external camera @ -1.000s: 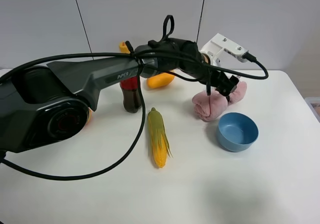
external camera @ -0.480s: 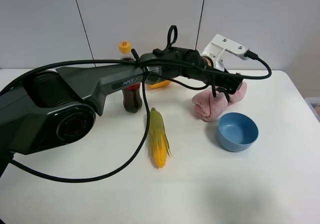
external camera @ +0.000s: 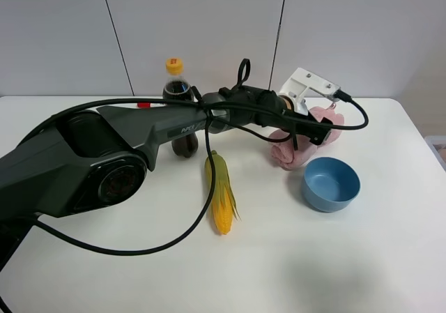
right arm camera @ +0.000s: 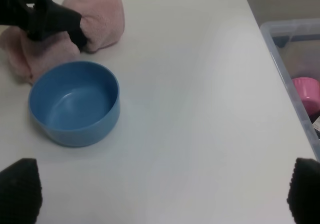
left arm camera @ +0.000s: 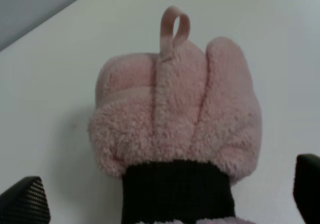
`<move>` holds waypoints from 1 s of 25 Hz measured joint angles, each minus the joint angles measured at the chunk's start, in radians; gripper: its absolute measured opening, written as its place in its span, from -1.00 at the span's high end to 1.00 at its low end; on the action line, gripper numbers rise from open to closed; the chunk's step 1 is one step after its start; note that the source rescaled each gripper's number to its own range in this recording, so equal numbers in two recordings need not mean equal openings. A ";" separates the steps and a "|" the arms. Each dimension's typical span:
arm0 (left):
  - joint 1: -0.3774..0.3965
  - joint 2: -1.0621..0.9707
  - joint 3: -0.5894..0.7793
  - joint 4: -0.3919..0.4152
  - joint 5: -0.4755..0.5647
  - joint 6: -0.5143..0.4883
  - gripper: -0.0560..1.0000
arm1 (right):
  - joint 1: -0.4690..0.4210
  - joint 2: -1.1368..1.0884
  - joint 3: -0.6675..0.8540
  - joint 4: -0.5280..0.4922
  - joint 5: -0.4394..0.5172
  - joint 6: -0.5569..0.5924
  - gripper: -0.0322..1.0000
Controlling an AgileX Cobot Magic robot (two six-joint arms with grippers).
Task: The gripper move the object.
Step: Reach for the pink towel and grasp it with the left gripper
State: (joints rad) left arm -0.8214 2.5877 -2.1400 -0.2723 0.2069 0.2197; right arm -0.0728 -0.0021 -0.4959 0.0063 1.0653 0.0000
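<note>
A pink fluffy glove (external camera: 291,155) with a black cuff lies at the back right of the white table (external camera: 362,257). My left gripper (external camera: 311,129) reaches across from the left and sits low over the glove, jaws open on either side of it. In the left wrist view the glove (left arm camera: 175,114) fills the middle, with my left gripper (left arm camera: 165,196) at its cuff and both fingertips spread to the corners. My right gripper (right arm camera: 161,191) is open and empty over bare table; its view shows the glove (right arm camera: 102,17) far off.
A blue bowl (external camera: 331,182) stands just in front of the glove, also in the right wrist view (right arm camera: 75,104). A corn cob (external camera: 221,191) lies mid-table. A cola bottle (external camera: 175,83) stands behind the arm. A clear plastic bin (right arm camera: 295,59) sits past the table's right edge.
My left gripper has come down and moved slightly back, from above the glove to low around it. The arm now hides the orange thing at the back.
</note>
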 joint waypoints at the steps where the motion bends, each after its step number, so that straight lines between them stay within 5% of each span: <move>1: 0.000 0.002 0.000 0.000 0.000 0.000 -1.00 | 0.000 0.000 0.000 0.000 0.000 0.000 -1.00; 25: 0.017 0.017 -0.002 0.007 0.192 0.000 -0.78 | 0.000 0.000 0.000 0.000 0.000 0.000 -1.00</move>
State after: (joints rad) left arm -0.8040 2.6048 -2.1424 -0.2649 0.3990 0.2197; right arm -0.0728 -0.0021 -0.4959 0.0063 1.0653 0.0000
